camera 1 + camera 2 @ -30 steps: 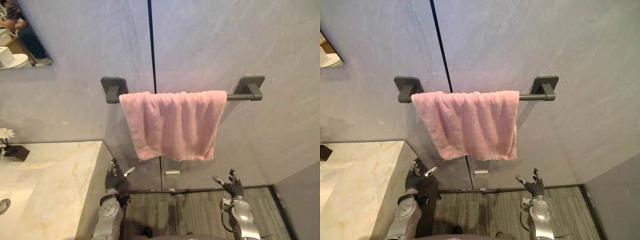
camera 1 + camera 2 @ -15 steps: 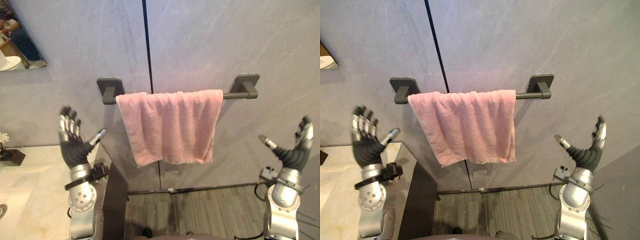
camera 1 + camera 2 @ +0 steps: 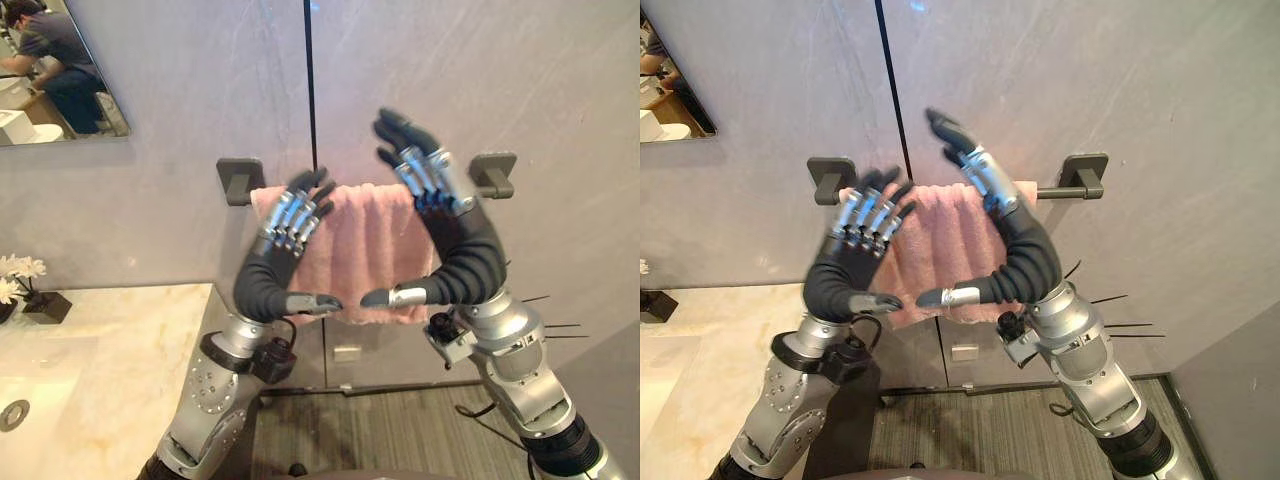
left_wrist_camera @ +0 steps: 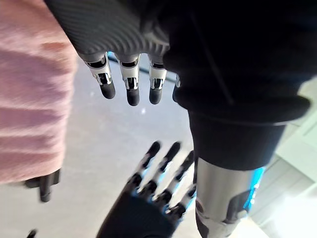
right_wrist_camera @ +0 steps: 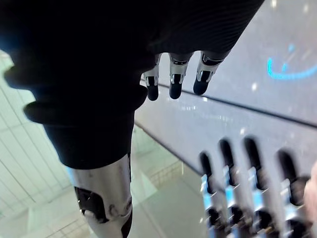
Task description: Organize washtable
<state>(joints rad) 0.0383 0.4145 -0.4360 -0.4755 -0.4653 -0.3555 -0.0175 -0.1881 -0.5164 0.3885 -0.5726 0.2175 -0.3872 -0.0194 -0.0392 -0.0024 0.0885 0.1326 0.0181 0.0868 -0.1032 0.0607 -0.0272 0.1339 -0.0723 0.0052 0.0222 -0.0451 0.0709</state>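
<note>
A pink towel [image 3: 372,238] hangs folded over a dark wall bar, between the bar's left bracket [image 3: 238,180] and right bracket [image 3: 495,172]. Both hands are raised in front of it with straight, spread fingers and hold nothing. My left hand [image 3: 268,275] is before the towel's left half, its thumb pointing inward. Opposite it, my right hand [image 3: 460,250] stands before the right half, fingertips above the bar. In the left wrist view the left hand's fingers [image 4: 131,82] hover beside the towel [image 4: 29,99], apart from it. The right wrist view shows straight fingers [image 5: 173,79].
The marble washtable [image 3: 120,350] lies at lower left, with a sink drain [image 3: 13,415] and a small pot of white flowers [image 3: 28,290] on it. A mirror [image 3: 60,70] at upper left reflects a person. Grey wall panels stand behind; striped floor lies below.
Both hands have risen from the sides and swung inward, now in front of the towel. The towel has not moved. The view has shifted slightly.
</note>
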